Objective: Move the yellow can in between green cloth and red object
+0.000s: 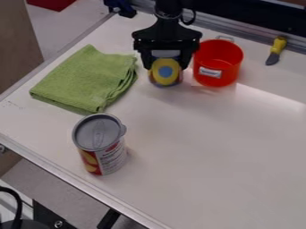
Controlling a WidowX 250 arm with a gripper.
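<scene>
Large can (103, 147), tool (166, 66) open around yellow can (165, 75) between green cloth (90, 80) and red pot (218, 58).

The black WidowX arm (169, 8) comes in at the top edge, just right of the middle, its base out of view. Its wrist (168, 27) hangs almost upright, a black cable (190, 17) looping beside it. Below, the broad black hand (165, 67) points downward in the view's upper middle.

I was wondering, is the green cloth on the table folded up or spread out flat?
Folded: the green cloth lies in a compact shape, with layered edges showing along its right side.
</scene>
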